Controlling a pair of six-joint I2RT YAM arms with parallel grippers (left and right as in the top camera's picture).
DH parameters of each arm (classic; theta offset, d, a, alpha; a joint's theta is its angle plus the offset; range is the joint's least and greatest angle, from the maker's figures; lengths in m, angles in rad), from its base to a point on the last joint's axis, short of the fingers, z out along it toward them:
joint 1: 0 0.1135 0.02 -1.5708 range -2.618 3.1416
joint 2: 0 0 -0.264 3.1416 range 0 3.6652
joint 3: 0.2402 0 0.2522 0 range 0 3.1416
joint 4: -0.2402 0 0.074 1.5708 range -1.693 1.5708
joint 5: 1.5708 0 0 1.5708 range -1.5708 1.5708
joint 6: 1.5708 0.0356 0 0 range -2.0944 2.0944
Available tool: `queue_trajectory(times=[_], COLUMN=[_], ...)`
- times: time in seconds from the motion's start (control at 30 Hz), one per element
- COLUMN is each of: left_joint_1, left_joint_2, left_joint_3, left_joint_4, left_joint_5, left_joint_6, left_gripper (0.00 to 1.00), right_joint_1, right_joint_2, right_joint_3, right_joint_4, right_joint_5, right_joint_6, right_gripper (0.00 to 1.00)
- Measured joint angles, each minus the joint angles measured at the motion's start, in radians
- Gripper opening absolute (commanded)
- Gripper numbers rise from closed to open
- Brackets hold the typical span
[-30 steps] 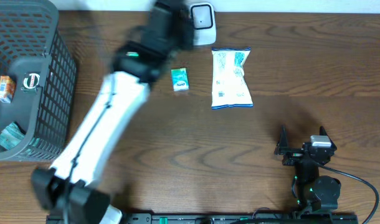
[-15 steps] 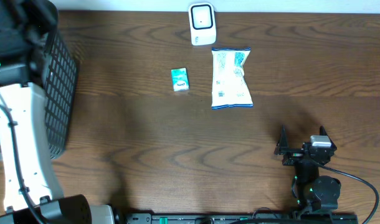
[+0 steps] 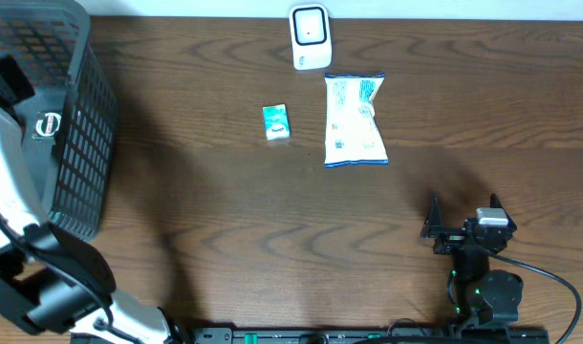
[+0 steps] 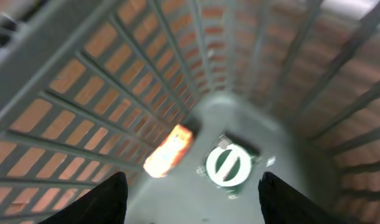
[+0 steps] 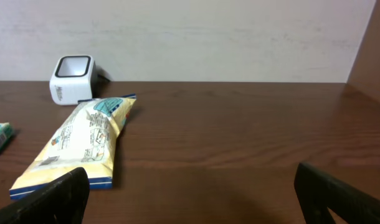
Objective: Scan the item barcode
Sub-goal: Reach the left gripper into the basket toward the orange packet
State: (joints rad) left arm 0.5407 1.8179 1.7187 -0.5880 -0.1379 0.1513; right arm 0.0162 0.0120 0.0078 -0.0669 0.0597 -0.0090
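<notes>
My left gripper is open and points down into the grey mesh basket at the table's left end. Nothing sits between its fingers. Below it on the basket floor lie an orange packet and a dark item with a round white-and-green logo, blurred in the left wrist view. That logo item also shows from overhead. The white barcode scanner stands at the back centre. My right gripper rests open and empty at the front right.
A white-and-blue snack bag lies just in front of the scanner, with a small green box to its left. Both also show in the right wrist view, the snack bag ahead left. My white left arm runs along the left edge.
My left arm has swung from near the scanner across to the left and into the basket, and its jaws have spread wider. The right arm has not moved.
</notes>
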Motion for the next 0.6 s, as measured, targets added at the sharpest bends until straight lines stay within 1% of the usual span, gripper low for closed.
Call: queue_trajectory(times=[0.1,0.33,0.4,0.5,0.6], left_joint_1=[0.018,0.039,0.042,0.046,0.048], left_joint_2=[0.043,0.149,0.191,0.243,0.279], left_joint_3=[0.0,0.0,0.0,0.0,-0.002], left_joint_4=[0.0,0.001,0.005,0.034,0.1], left_joint_5=[-0.001,0.0,-0.003,-0.026,-0.073], left_joint_6=[0.082,0.23,0.29,0.363,0.406], left_gripper=[0.66,0.66,0.66,0.66,0.66], right_joint_1=[0.0,0.0,0.0,0.0,0.0], right_joint_2=[0.0,0.0,0.0,0.0,0.0], right_joint_3=[0.0,0.0,0.0,0.0,0.0], right_joint_4=[0.0,0.0,0.0,0.0,0.0], right_joint_5=[0.0,0.0,0.0,0.0,0.0], right_joint_6=[0.0,0.0,0.0,0.0,0.0], right_gripper=[0.99,0.99,0.99,0.99,0.99])
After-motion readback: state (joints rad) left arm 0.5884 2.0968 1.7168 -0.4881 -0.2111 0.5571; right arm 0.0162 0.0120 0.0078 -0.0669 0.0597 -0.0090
